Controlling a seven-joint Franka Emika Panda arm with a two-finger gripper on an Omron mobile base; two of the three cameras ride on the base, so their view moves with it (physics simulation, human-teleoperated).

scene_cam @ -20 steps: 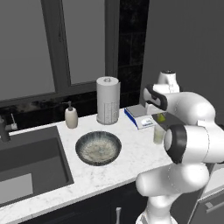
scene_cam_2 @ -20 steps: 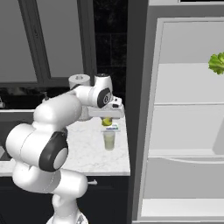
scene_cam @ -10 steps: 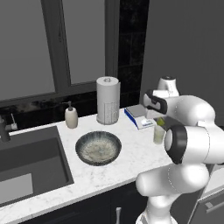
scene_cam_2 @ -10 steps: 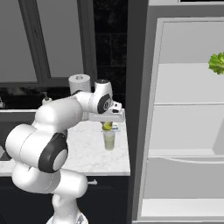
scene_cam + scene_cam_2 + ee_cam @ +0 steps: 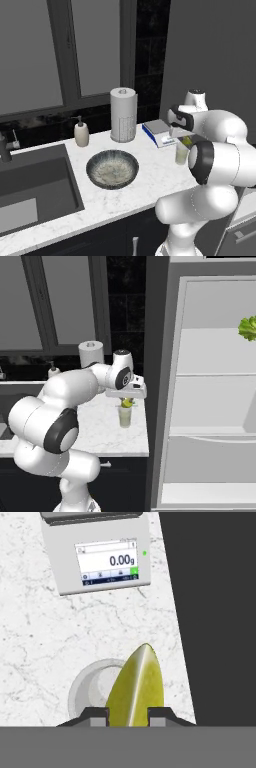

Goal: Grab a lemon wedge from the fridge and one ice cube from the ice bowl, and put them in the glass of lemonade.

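In the left base view the white arm fills the lower right of the frame, and its gripper point(image 5: 186, 140) sits at centre right, just above the glass of lemonade point(image 5: 181, 154), with a bit of yellow-green showing below the hand. The ice bowl point(image 5: 112, 169) lies at the centre of the frame on the marble counter point(image 5: 130, 192), the paper towel roll point(image 5: 123, 114) stands above it, the soap dispenser point(image 5: 81, 134) is to the left of the roll, and the sink point(image 5: 30, 192) takes the lower left. A kitchen scale point(image 5: 159, 132) lies between the roll and the hand. In the right base view the gripper point(image 5: 127, 401) is at the centre, holding the lemon wedge point(image 5: 127, 403) right over the rim of the glass of lemonade point(image 5: 124, 416); the open fridge point(image 5: 210, 401) fills the right half, with a leafy green vegetable point(image 5: 248, 328) at its upper right edge. In the hand view the fingers point(image 5: 100, 717) pinch the lemon wedge point(image 5: 138, 687) at bottom centre, its tip overlapping the rim of the glass of lemonade point(image 5: 87, 688) below it, and the scale's display point(image 5: 106, 562), at the top, reads 0.00g.
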